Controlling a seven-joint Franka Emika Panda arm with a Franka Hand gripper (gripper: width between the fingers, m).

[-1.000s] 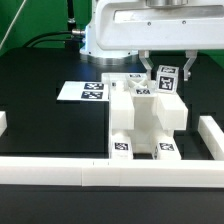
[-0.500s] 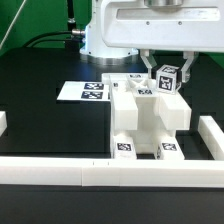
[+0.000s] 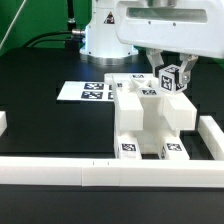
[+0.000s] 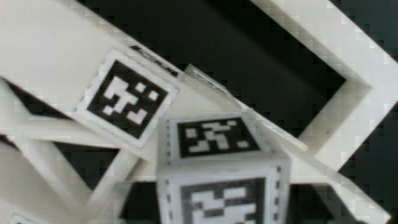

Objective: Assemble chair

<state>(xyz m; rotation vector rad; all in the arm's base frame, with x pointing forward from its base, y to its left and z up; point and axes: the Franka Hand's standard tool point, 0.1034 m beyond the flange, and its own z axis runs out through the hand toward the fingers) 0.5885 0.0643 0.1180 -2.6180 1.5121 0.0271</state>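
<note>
The robot's grey fingers (image 3: 156, 66) are closed on a small matte-white plastic cube (image 3: 171, 80) with black-and-white square tags on its faces. They hold it upright, one edge toward the exterior camera, clear of the black table (image 3: 45, 125). The cube is at the far end of the partly built blocky white plastic chair (image 3: 148, 118), toward the exterior view's right. I cannot tell whether its lower end touches the part beneath.

The chair stands on the table near the middle of the scene, with two tagged leg ends facing the camera, just behind the long white front border rail (image 3: 90, 172). Another white rail (image 3: 211, 136) lies on the exterior view's right of the chair. The flat white marker board (image 3: 88, 92) lies on the table on the exterior view's left of the chair, near it.

In the wrist view the cube (image 4: 217, 160) shows two tagged faces. Behind it lie slanting white slabs of the chair (image 4: 128, 95), one carrying a tag, with black table (image 4: 267, 50) showing between them.
</note>
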